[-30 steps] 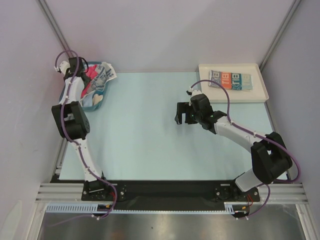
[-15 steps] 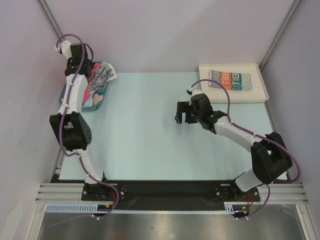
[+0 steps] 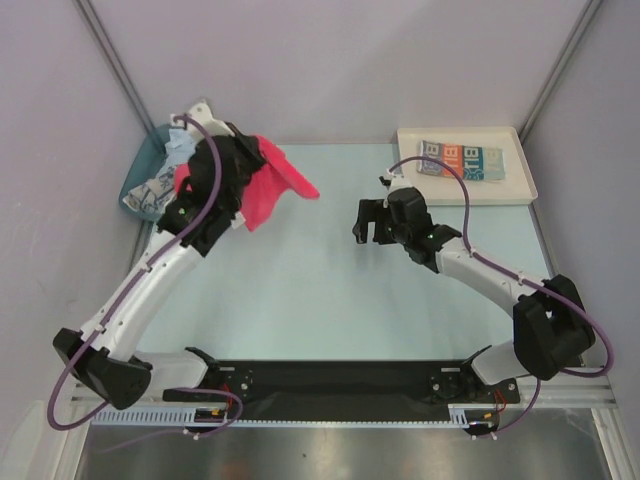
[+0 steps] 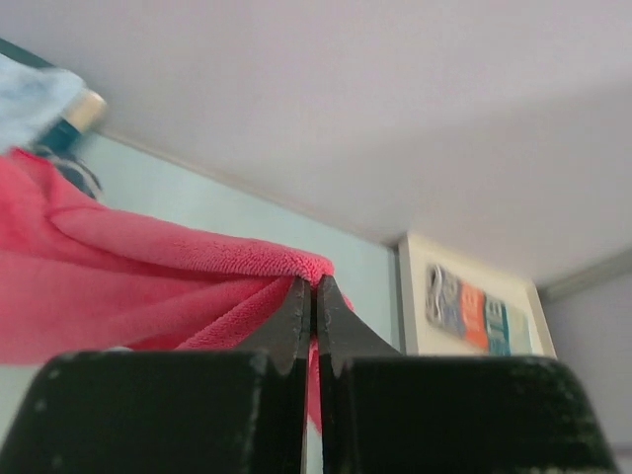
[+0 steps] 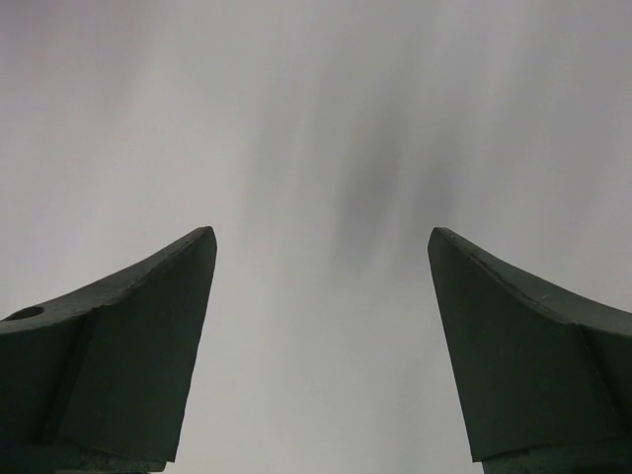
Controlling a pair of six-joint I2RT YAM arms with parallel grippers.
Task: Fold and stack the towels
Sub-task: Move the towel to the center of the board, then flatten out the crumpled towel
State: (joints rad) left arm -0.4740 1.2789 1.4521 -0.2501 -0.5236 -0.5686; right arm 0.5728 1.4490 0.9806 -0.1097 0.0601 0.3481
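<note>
Left gripper [image 4: 314,286]: jaws pressed together, clamped on an edge of the red-pink towel [image 3: 278,185]. The towel hangs from this grip in the air above the far-left part of the worktop [image 3: 320,300], near the teal bin [image 3: 138,172], with its free end spreading toward the middle.

Bin contents: a pale blue towel [image 3: 178,152] and a blue-and-white patterned towel [image 3: 150,192], both crumpled.

Right gripper [image 5: 323,233]: jaws wide apart with nothing between them. It is poised over the worktop right of centre, well apart from the red-pink towel.

The lettered teal, white and orange towel [image 3: 462,160] lies folded flat in the white tray [image 3: 525,185] at the far-right corner.
</note>
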